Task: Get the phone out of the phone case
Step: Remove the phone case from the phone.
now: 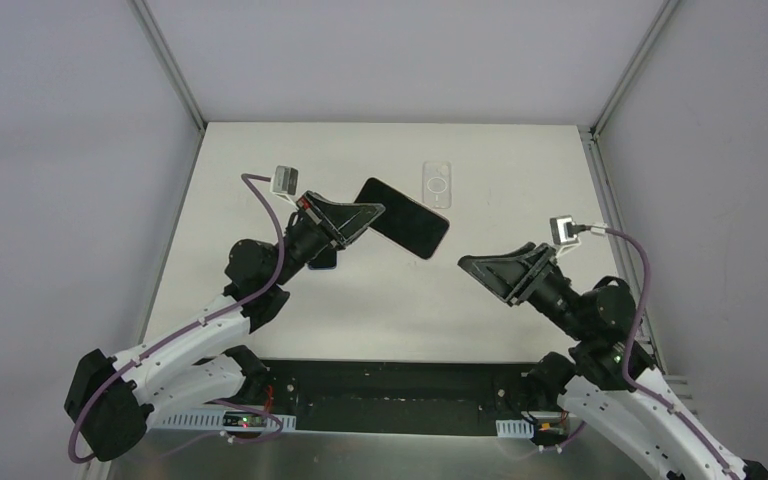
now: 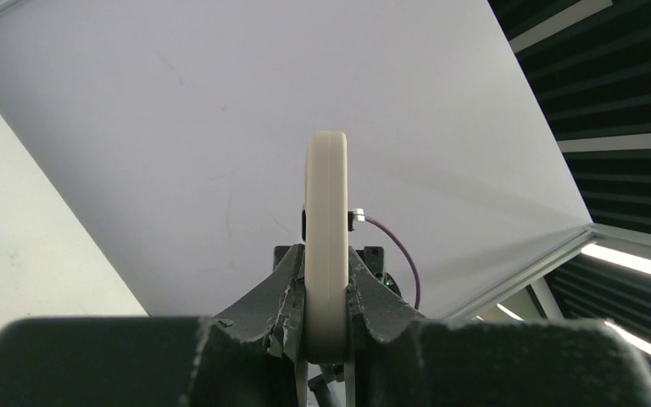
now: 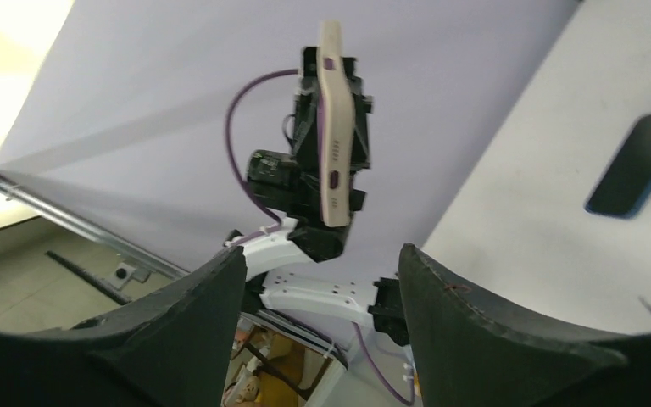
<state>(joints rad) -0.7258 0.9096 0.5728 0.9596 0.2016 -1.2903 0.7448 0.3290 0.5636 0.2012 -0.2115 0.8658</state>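
My left gripper (image 1: 368, 213) is shut on the phone (image 1: 406, 218) and holds it up above the table, dark screen facing up. In the left wrist view the phone's cream edge (image 2: 326, 212) stands clamped between the fingers (image 2: 326, 264). The right wrist view shows the phone (image 3: 331, 127) edge-on, held by the left gripper. A clear phone case (image 1: 437, 184) with a ring mark lies flat on the table behind the phone. My right gripper (image 1: 478, 266) is open and empty, to the right of the phone and apart from it; it also shows in its own view (image 3: 320, 254).
A dark blue flat object (image 1: 326, 262) lies on the table under the left wrist; it also shows in the right wrist view (image 3: 636, 163). Grey walls with metal posts (image 1: 170, 65) bound the white table (image 1: 260, 160).
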